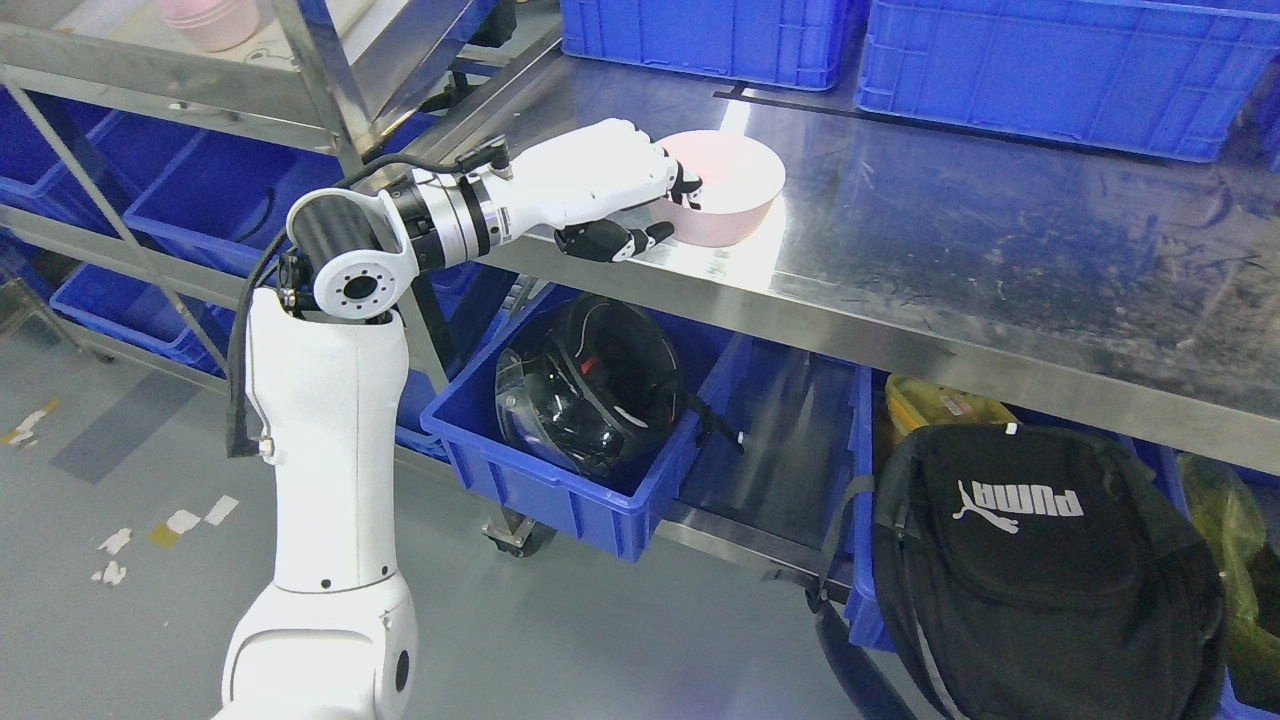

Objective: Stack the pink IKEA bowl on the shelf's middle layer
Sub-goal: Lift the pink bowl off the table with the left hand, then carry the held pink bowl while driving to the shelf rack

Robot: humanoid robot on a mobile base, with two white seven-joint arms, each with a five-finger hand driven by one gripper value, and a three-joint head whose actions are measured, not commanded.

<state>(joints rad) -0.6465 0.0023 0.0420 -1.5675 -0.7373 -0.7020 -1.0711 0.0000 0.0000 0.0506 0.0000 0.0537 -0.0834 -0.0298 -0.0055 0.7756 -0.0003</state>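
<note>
A pink bowl [725, 190] is held upright above the steel table top [950, 230], near its front edge. My left hand [655, 205] reaches in from the lower left and grips the bowl's near-left rim: the upper fingers hook over the rim and the dark-tipped thumb [612, 241] lies below against the wall. Another pink bowl [210, 20] rests on the wire shelf [180, 90] at the top left. My right arm does not show.
Blue crates [1060, 70] line the back of the table. Under the table, a blue bin holds a black helmet [590, 385], and a black backpack [1040, 570] leans at the lower right. The shelf's steel post [330, 90] stands just left of my forearm.
</note>
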